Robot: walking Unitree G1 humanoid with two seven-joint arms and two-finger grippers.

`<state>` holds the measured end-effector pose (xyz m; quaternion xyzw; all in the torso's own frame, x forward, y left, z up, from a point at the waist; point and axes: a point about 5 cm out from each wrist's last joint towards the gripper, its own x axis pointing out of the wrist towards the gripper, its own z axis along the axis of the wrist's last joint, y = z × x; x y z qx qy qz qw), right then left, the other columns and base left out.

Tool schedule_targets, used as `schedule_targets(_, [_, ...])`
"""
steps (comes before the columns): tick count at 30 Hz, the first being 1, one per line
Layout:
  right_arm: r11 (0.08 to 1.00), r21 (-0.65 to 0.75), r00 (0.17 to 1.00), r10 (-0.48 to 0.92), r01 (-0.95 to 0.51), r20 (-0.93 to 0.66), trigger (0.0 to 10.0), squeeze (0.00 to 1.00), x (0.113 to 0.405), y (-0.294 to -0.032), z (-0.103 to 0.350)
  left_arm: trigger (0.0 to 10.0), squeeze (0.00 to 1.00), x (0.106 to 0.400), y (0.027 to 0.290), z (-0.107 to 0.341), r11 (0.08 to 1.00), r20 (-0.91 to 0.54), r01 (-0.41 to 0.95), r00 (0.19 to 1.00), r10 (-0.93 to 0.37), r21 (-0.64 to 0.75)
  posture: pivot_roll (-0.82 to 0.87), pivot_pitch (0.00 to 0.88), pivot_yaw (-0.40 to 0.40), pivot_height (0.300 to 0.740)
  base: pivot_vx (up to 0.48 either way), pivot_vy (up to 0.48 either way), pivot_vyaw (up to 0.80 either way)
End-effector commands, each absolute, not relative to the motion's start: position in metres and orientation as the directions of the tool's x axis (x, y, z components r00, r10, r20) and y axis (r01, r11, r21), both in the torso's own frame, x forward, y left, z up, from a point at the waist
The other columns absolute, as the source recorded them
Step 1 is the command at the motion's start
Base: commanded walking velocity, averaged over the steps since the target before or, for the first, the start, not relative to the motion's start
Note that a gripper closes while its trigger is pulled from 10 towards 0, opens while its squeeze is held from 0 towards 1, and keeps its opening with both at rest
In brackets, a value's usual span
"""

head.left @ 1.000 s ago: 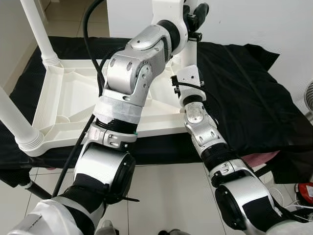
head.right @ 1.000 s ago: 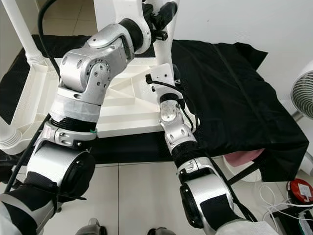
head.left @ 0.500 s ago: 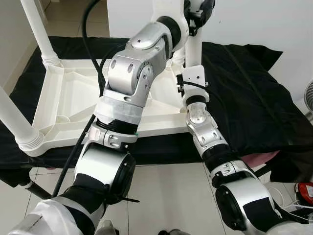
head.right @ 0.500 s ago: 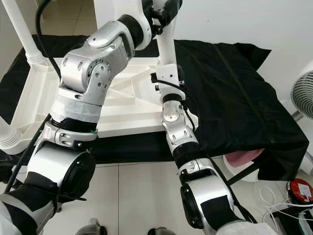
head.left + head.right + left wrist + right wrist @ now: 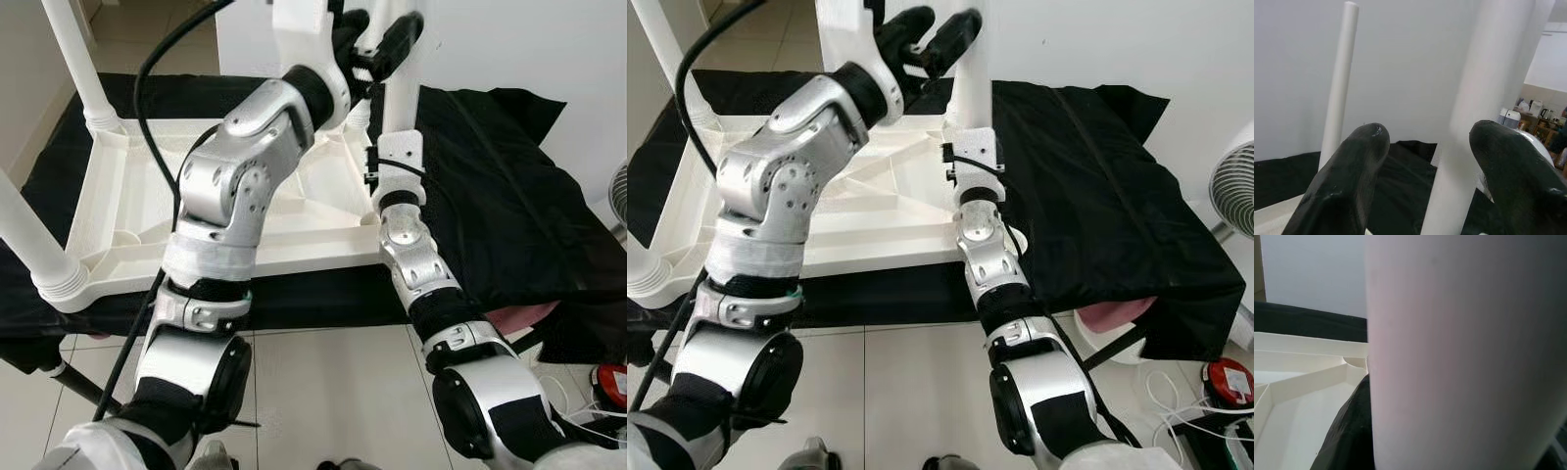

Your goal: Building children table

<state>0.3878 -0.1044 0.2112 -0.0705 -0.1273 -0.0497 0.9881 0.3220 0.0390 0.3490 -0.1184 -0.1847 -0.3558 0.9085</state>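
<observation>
One tabletop (image 5: 127, 206), four legs upright, both pincers at one.

You are looking at two silver arms with rounded, polished housings split by black joint bands. Behind the left gripper (image 5: 370, 44), whose fingers (image 5: 1347, 181) are glossy, black and blunt-tipped, a pale tape wrap is circling the forearm and a thick black cable is looping away. A white bracket with thin black wiring is capping the right wrist.
</observation>
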Motion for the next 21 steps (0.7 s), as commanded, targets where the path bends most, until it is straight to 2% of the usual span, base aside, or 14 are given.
schedule_targets(1, [0.988, -0.104, 0.965, -0.087, 0.116, 0.248, 10.0, 0.0, 0.387, -0.108, 0.21, 10.0, 0.0, 0.315, 0.033, 0.347, 0.666, 0.419, 0.745, 0.619, -0.665, -0.044, 0.06, 0.012, -0.076, 0.74, 0.0, 0.0, 0.0])
schedule_targets(7, [0.993, -0.057, 0.969, -0.092, 0.108, 0.229, 10.0, 0.0, 0.387, -0.115, 0.207, 10.0, 0.0, 0.314, 0.041, 0.328, 0.687, 0.383, 0.726, 0.642, -0.664, -0.027, 0.06, 0.011, -0.081, 0.74, 0.0, 0.0, 0.0])
schedule_targets(10, [0.994, -0.035, 0.969, -0.094, 0.104, 0.23, 10.0, 0.0, 0.384, -0.129, 0.206, 10.0, 0.0, 0.323, 0.054, 0.3, 0.744, 0.312, 0.667, 0.717, -0.624, -0.045, 0.05, 0.002, -0.08, 0.74, 0.0, 0.0, 0.0])
schedule_targets(21, [0.991, -0.083, 0.963, -0.079, 0.103, 0.259, 10.0, 0.0, 0.375, -0.151, 0.2, 10.0, 0.0, 0.328, 0.067, 0.259, 0.806, 0.219, 0.591, 0.783, -0.582, 0.026, 0.05, 0.0, -0.07, 0.74, 0.0, 0.0, 0.0])
